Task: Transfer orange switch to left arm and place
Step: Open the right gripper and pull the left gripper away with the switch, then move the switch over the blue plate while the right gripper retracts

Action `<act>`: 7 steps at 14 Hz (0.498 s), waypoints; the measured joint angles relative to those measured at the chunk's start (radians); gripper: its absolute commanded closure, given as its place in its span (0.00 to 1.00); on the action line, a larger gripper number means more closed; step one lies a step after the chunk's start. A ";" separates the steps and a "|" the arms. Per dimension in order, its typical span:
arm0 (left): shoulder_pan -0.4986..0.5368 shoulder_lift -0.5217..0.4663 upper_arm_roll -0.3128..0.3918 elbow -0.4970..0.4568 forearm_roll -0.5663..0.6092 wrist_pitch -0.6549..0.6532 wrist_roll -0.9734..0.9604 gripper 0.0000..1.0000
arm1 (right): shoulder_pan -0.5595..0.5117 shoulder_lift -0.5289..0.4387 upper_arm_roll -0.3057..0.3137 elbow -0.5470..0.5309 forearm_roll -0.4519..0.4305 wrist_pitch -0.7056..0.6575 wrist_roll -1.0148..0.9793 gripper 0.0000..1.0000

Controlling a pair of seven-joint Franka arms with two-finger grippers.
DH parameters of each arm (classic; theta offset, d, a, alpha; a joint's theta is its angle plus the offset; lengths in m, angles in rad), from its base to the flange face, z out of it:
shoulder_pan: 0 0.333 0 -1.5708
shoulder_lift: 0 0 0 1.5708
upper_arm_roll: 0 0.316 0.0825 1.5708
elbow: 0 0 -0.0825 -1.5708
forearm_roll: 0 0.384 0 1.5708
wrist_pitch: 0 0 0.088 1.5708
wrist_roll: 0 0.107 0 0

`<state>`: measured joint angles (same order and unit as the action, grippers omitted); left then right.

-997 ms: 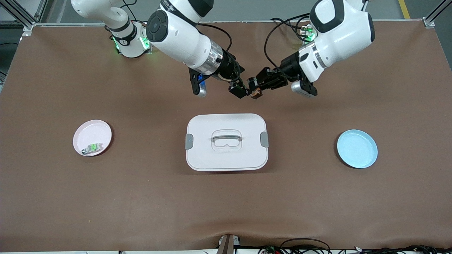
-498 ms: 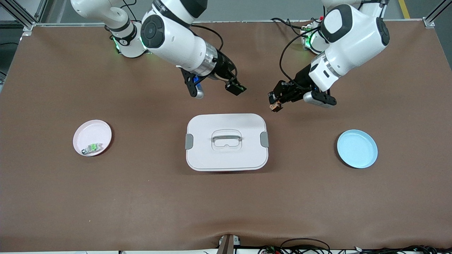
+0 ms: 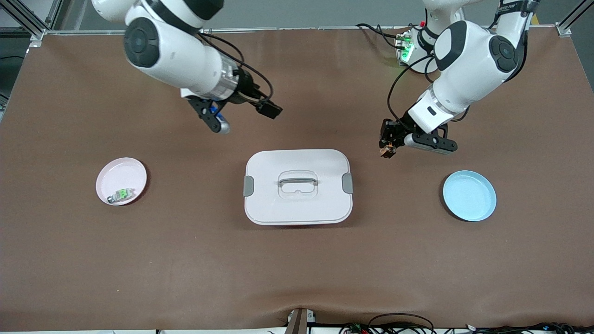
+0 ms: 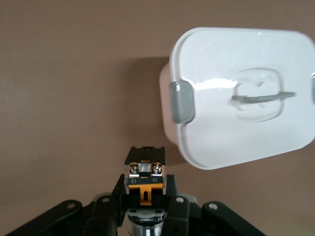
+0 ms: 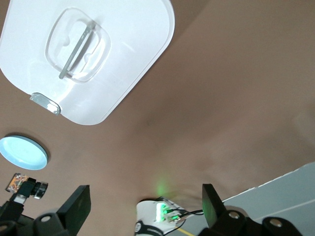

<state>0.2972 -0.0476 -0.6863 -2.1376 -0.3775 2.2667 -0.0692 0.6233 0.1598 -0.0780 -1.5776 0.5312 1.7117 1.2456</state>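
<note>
The left gripper (image 3: 387, 149) has its jaws closed on the orange switch (image 3: 386, 150), which the left wrist view shows pinched upright between them, its orange face and two small screws (image 4: 143, 169) turned toward the camera. Gripper and switch hang in the air over bare bench (image 3: 297, 269), just off the box's (image 3: 297, 186) end toward the left arm's side, between the box and the blue plate (image 3: 469, 195) and touching neither. The left arm (image 3: 466, 69) reaches down to it from its base at the bench's edge. The right gripper (image 3: 269, 109) has its jaws spread wide with nothing between them; the right wrist view shows the two fingers (image 5: 76, 206) well apart, with bare bench and the box (image 5: 88, 54) below. It is up over open bench on the base side of the box, toward the right arm's end, carried by the right arm (image 3: 176, 51). The box sits closed at the middle of the bench, its grey latches (image 3: 347, 183) at each end and the handle recessed in the lid. Toward the right arm's end lies a pink plate (image 3: 121, 181) with a small green-and-clear component (image 3: 121, 195) resting in it near its rim.
</note>
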 measured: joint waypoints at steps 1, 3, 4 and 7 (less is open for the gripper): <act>0.000 0.006 0.000 0.005 0.053 -0.015 0.001 1.00 | -0.014 -0.030 0.000 -0.036 -0.020 -0.002 -0.052 0.00; 0.002 0.030 0.000 0.020 0.158 -0.045 0.006 1.00 | -0.032 -0.085 -0.001 -0.102 -0.095 -0.022 -0.152 0.00; 0.004 0.047 0.000 0.031 0.197 -0.058 0.021 1.00 | -0.042 -0.105 -0.001 -0.122 -0.133 -0.038 -0.196 0.00; 0.036 0.101 0.002 0.058 0.284 -0.073 0.137 1.00 | -0.114 -0.137 -0.002 -0.143 -0.192 -0.101 -0.365 0.00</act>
<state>0.3333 0.0537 -0.6846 -2.0792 -0.0939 2.1941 0.0673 0.5093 0.0228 -0.0797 -1.7203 0.3395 1.6106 0.8806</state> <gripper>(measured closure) 0.661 0.000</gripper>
